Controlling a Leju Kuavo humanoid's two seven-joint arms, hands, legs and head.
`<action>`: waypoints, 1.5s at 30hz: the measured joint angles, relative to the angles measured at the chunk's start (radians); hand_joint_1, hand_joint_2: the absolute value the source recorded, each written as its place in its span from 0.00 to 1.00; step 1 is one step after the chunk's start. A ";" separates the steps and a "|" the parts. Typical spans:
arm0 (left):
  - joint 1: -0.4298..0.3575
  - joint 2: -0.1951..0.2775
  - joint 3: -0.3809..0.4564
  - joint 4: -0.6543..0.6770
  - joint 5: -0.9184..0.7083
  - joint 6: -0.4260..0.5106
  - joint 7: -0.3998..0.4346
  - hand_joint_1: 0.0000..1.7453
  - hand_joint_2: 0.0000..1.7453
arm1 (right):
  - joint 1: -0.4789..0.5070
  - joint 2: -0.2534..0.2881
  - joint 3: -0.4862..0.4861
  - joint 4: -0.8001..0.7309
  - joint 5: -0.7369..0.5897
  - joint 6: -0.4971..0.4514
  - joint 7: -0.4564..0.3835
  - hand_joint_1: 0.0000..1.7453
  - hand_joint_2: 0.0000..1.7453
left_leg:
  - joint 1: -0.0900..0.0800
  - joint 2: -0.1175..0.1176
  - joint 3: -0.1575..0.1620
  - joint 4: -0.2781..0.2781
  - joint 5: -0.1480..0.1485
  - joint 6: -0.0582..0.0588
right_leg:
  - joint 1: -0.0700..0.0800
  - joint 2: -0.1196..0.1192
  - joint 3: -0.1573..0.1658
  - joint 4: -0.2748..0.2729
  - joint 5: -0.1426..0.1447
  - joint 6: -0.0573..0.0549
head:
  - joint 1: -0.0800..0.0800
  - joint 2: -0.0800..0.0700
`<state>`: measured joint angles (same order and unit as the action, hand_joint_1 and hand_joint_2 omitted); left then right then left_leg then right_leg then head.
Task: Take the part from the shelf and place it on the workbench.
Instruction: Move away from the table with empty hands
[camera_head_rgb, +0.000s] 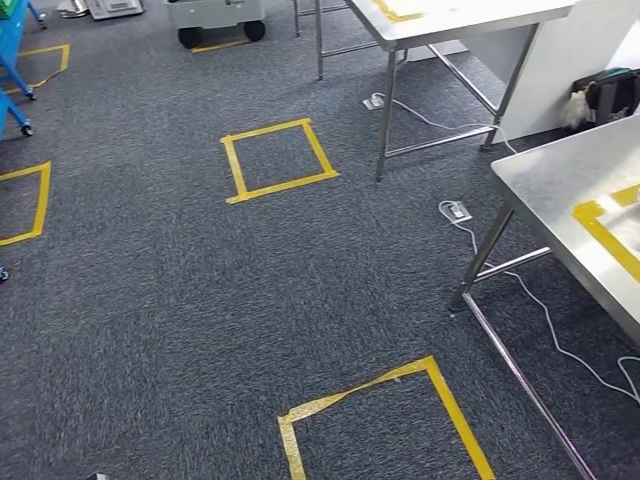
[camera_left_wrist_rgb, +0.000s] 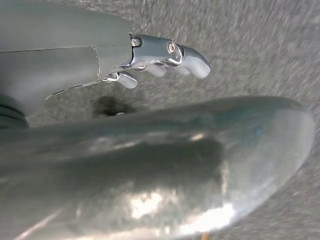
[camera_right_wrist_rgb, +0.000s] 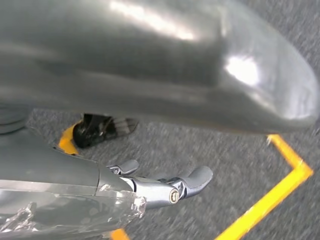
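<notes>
You are looking down at grey carpet (camera_head_rgb: 151, 300) marked with yellow tape squares (camera_head_rgb: 278, 158). Steel workbenches are standing far centre (camera_head_rgb: 453, 25) and at the near right (camera_head_rgb: 558, 190). The part is nowhere to be seen, so you cannot judge its weight, stiffness or where to grip it. A blue frame (camera_head_rgb: 11, 60), cut off at far left, may be the shelf. Both the left hand (camera_left_wrist_rgb: 166, 55) and right hand (camera_right_wrist_rgb: 166, 187) are hanging over the carpet, fingers extended, holding nothing.
</notes>
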<state>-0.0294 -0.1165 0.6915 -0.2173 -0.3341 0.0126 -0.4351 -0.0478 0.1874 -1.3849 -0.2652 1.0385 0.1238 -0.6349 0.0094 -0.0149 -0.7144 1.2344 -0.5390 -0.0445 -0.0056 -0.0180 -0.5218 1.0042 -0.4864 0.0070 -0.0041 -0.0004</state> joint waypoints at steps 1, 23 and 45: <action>-0.002 0.003 0.003 0.000 -0.016 0.001 -0.005 0.00 0.00 | -0.001 0.000 -0.003 0.000 -0.008 0.018 -0.005 0.00 0.00 | 0.000 0.003 -0.015 0.041 -0.012 -0.001 | 0.001 -0.016 -0.001 0.000 0.000 0.000 | 0.000 0.000; -0.265 -0.021 0.169 -0.012 0.199 0.034 0.295 0.00 0.00 | -0.071 -0.005 0.073 0.023 0.147 0.032 0.078 0.00 0.00 | -0.006 -0.109 0.116 -0.247 0.144 0.034 | -0.005 0.094 -0.016 0.019 -0.002 0.033 | 0.012 0.000; -0.442 0.002 0.219 -0.019 0.244 0.114 0.255 0.00 0.00 | -0.155 0.006 0.224 0.045 0.196 -0.016 0.156 0.00 0.00 | -0.013 0.014 0.111 -0.247 0.140 0.063 | 0.010 0.001 -0.126 0.221 -0.096 0.040 | 0.014 0.000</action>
<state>-0.4709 -0.1150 0.9104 -0.2358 -0.0897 0.1270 -0.1796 -0.2024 0.1933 -1.1614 -0.2204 1.2342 0.1074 -0.4788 -0.0036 -0.0013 -0.6032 0.9869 -0.3989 0.0182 0.0046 -0.0166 -0.6481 1.2249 -0.5820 0.0467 0.0097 -0.0004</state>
